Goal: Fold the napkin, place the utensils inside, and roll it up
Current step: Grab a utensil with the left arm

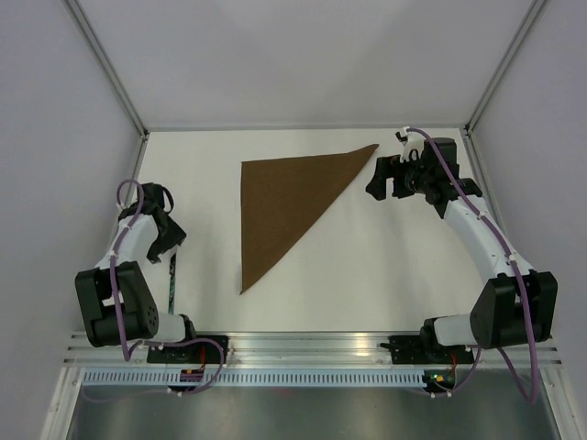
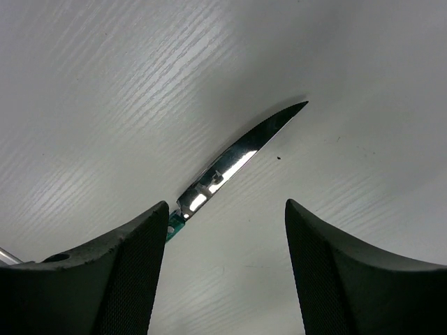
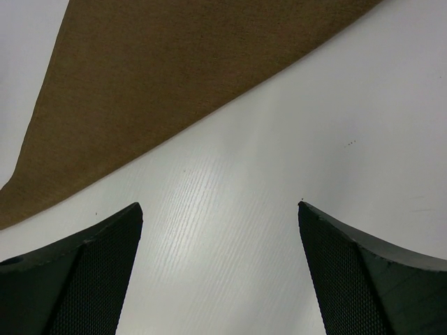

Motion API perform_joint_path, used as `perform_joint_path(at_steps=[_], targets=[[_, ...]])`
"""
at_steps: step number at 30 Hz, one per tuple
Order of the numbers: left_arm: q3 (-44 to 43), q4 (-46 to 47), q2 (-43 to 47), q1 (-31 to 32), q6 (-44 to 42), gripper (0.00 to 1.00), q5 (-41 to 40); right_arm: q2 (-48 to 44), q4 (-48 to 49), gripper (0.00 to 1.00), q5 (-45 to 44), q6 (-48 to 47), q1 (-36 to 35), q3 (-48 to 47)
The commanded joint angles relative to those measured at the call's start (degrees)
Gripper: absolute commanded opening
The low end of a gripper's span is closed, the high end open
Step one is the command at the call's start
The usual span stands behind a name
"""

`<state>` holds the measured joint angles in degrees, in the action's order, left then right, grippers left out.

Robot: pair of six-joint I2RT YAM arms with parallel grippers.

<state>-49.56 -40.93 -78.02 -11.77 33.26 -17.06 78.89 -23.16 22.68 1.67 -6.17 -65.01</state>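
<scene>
The napkin [image 1: 284,197] is a dark brown cloth folded into a triangle, lying flat mid-table; one edge of it fills the top of the right wrist view [image 3: 174,70]. The utensil is a knife [image 1: 171,280] lying on the table at the left. In the left wrist view its silvery blade [image 2: 241,157] points up and right, and its green handle end is partly hidden behind my left finger [image 2: 133,279]. My left gripper [image 1: 167,249] [image 2: 225,204] is open and empty, low over the knife. My right gripper [image 1: 376,181] [image 3: 219,204] is open and empty just right of the napkin's far right corner.
The white table [image 1: 367,275] is enclosed by pale walls at the back and both sides. A metal rail [image 1: 312,344] with the arm bases runs along the near edge.
</scene>
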Motion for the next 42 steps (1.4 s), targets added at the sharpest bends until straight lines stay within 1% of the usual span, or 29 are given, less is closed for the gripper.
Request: perform_joint_path(at_steps=[1, 6, 12, 20, 24, 27, 29, 31, 33, 37, 42], targets=[[-2.56, -2.58, -3.54, -0.27, -3.37, 0.72, 2.64, 0.30, -0.40, 0.97, 1.58, 0.09, -0.15, -0.99], [-0.54, -1.00, -7.41, -0.27, -3.02, 0.69, 4.14, 0.47, -0.57, 0.96, 1.49, 0.09, -0.07, -0.99], [-1.06, -0.56, -11.00, -0.27, -2.93, 0.68, 5.10, 1.09, -0.66, 0.95, 1.67, 0.26, -0.15, -0.99], [-1.24, 0.85, -14.00, -0.27, -2.49, 0.60, 7.04, 1.26, -0.66, 0.95, 1.67, 0.44, -0.15, -0.99], [-1.50, 1.55, -15.23, -0.27, -2.23, 0.53, 8.09, 1.53, -0.66, 0.94, 1.84, 0.44, -0.07, -0.99], [-1.50, 2.43, -15.85, -0.27, -1.97, 0.51, 9.15, 1.70, -0.75, 0.94, 2.02, 0.52, -0.07, -0.99], [-1.85, 2.43, -14.98, -0.27, -2.14, 0.52, 8.80, 1.70, -0.75, 0.93, 2.11, 0.44, -0.15, -0.91], [-2.73, 2.26, -13.66, -0.27, -2.67, 0.61, 7.75, 1.70, -0.75, 0.93, 2.11, 0.44, -0.07, -0.90], [-4.22, 0.77, -11.99, -0.27, -3.46, 0.63, 6.87, 1.79, -0.75, 0.93, 2.28, 0.44, -0.15, -0.99], [-6.77, -2.40, -11.89, -0.45, -5.65, 0.65, 3.97, 1.62, -0.92, 0.93, 2.46, 0.35, -0.15, -0.99], [-7.22, -3.11, -10.58, -0.71, -6.62, 0.70, 3.70, 1.62, -0.92, 0.93, 2.46, 0.61, -0.15, -0.90]])
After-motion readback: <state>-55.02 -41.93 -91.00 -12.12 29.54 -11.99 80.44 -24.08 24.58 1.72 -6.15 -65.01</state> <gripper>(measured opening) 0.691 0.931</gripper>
